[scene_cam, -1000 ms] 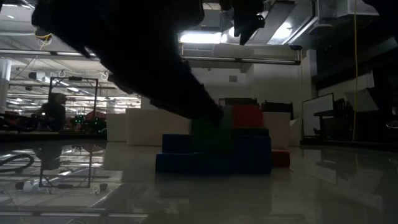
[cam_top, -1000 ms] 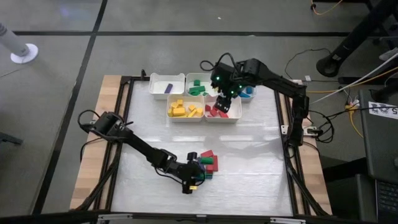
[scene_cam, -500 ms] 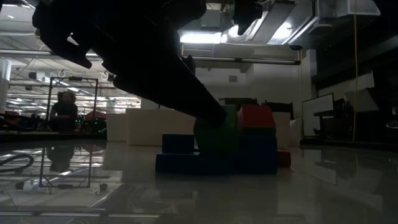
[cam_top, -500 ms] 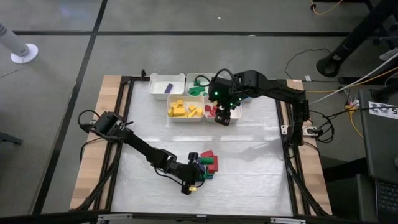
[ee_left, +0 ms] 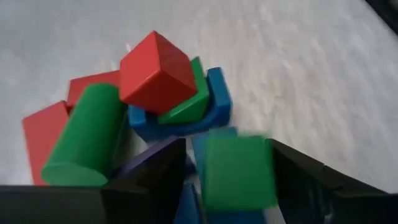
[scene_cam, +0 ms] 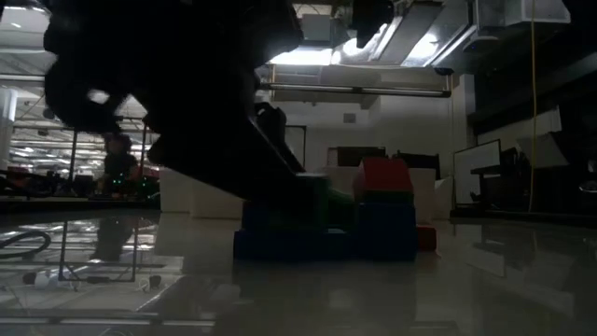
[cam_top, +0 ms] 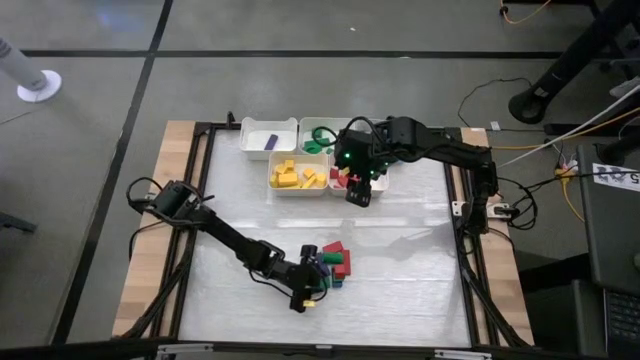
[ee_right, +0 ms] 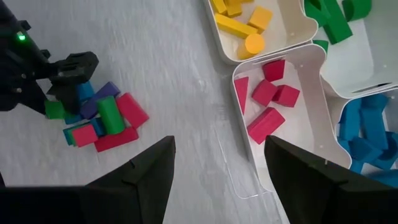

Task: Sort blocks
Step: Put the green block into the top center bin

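High view: left gripper (cam_top: 312,283) down at the near side of the small pile of blocks (cam_top: 334,262) on the white table (cam_top: 400,260), arm reaching in from the table's left edge. Right gripper (cam_top: 359,190) over the near rim of the bin of red blocks (cam_top: 345,178), well apart from the pile. Five white bins grouped at the far side: yellow bin (cam_top: 298,175) beside the red one, bin with one purple block (cam_top: 268,138), bin of green blocks (cam_top: 318,138) behind them; blue bin mostly hidden by the right arm.

Left wrist view: green cube (ee_left: 239,173) between the two dark fingers (ee_left: 152,171), slightly blurred; whether clamped or merely straddled cannot be told, fingers standing apart on either side of it. Beyond it: red cube (ee_left: 155,71) tilted on a green wedge (ee_left: 186,106), both on a blue block (ee_left: 211,109); green cylinder (ee_left: 84,140) lying beside red blocks (ee_left: 40,134); a dark purple piece just under the left finger.

Right wrist view: fingers wide apart, nothing between them. Red bin (ee_right: 311,149) with five red pieces, yellow bin (ee_right: 280,37), green and blue bins at the edge. Pile (ee_right: 102,118) and left gripper (ee_right: 62,78) farther off on the table.

Low view: pile (scene_cam: 359,219) dark against the room, red block on top, left arm a black mass over it.
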Tool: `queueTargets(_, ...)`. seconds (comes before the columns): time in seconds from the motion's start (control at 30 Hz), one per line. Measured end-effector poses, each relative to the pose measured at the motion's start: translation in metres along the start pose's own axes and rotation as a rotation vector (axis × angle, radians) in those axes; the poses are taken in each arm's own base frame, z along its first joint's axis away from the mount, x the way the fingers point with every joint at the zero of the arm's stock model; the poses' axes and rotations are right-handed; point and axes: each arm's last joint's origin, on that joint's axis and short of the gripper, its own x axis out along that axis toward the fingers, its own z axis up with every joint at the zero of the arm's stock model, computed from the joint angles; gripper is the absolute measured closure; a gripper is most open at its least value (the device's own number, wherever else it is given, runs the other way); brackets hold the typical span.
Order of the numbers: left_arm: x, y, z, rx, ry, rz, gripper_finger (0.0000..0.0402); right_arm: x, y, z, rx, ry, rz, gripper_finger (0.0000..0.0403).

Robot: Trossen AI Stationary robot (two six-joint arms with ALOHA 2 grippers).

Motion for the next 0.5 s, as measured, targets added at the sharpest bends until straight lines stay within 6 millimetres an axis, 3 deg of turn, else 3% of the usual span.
queueTargets(0.27,0.0000,0.0006,-0.0002,0.072,0.007,-0.004,0.0194,0.0000,0.0000,0.0000,0.000,0.000,0.000,0.0155)
queueTargets(0.5,-0.0004,0.0008,-0.0006,0.078,0.014,-0.002,0.0245,0.0000,-0.0003,0.0000,0.001,0.000,0.000,0.0155)
